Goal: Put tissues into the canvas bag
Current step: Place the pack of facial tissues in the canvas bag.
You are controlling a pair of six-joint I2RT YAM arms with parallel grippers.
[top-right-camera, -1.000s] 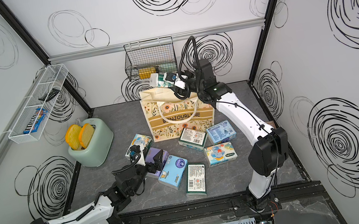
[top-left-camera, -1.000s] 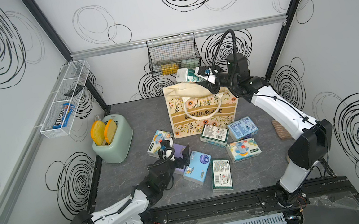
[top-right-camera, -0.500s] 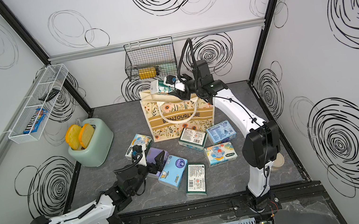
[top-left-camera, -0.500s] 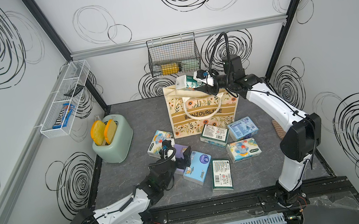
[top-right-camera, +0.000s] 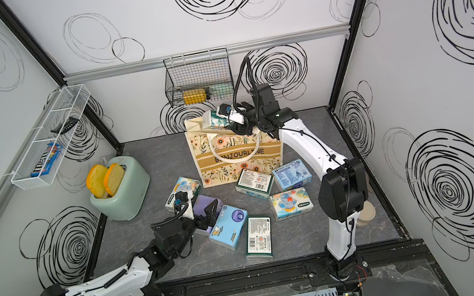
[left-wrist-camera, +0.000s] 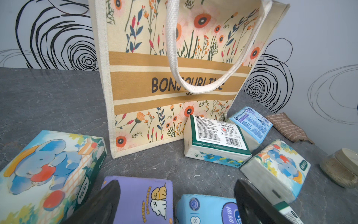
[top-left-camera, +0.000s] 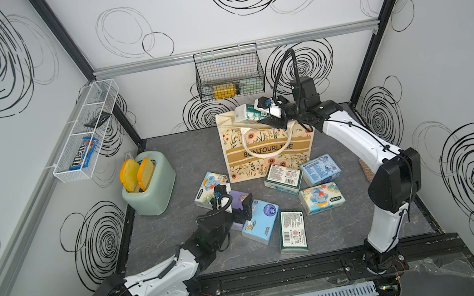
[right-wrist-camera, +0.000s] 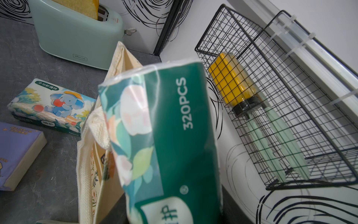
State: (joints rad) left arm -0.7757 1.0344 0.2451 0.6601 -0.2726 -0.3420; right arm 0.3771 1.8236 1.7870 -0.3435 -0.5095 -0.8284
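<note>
The canvas bag [top-left-camera: 269, 149] [top-right-camera: 240, 154] stands upright at the back of the table, showing in both top views. My right gripper [top-left-camera: 257, 111] [top-right-camera: 223, 115] is over the bag's back rim, shut on a green-white tissue pack [top-left-camera: 245, 113] [right-wrist-camera: 164, 135] that hangs tilted above the bag's mouth; its fingers are hidden behind the pack in the right wrist view. My left gripper [top-left-camera: 241, 209] [left-wrist-camera: 177, 203] is open low over a purple pack [top-left-camera: 239, 197] [left-wrist-camera: 141, 199] and a light blue pack [top-left-camera: 261, 220] [left-wrist-camera: 207, 209], holding nothing. Several more packs lie in front of the bag.
A mint toaster [top-left-camera: 149, 184] stands at the left. A black wire basket [top-left-camera: 229, 74] hangs on the back wall behind the bag, and a white wire shelf [top-left-camera: 84, 132] on the left wall. A brown striped cloth [left-wrist-camera: 286, 126] and a jar [left-wrist-camera: 342, 166] lie at the right edge.
My right gripper has brought the green-white pack down a little toward the bag's mouth, and its arm has folded in. The left arm has barely moved.
</note>
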